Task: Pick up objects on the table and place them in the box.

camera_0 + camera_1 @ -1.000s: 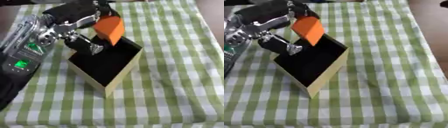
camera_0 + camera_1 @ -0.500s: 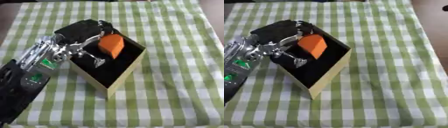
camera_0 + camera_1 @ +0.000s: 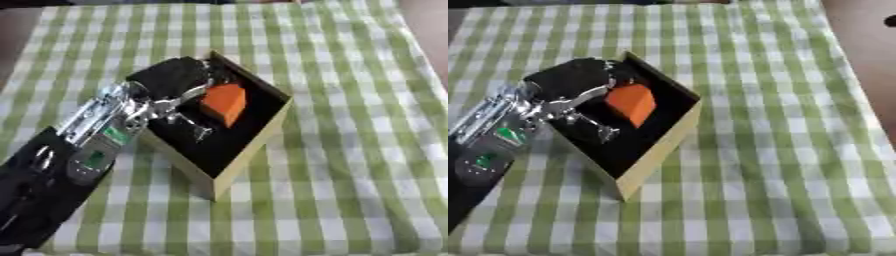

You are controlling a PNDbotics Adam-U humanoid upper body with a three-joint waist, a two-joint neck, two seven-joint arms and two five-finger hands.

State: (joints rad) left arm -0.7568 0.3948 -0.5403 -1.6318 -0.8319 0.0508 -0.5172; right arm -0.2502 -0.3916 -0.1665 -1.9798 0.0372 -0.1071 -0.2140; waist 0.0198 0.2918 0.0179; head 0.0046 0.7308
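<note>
In the left eye view, the left hand [image 3: 175, 80] gripped the orange block [image 3: 224, 102] low inside the box [image 3: 249, 152]. In the right eye view, it looked stiff and light, best held by its flat faces.

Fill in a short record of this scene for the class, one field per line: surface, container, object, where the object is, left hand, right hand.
surface: table under a green and white checked cloth
container: box, open at the top, pale outer walls, black inside
object: orange block
where the object is: low inside the box, near its far end
left hand: left hand reaches into the box from the left, fingers curled round the orange block
right hand: not in view
</note>
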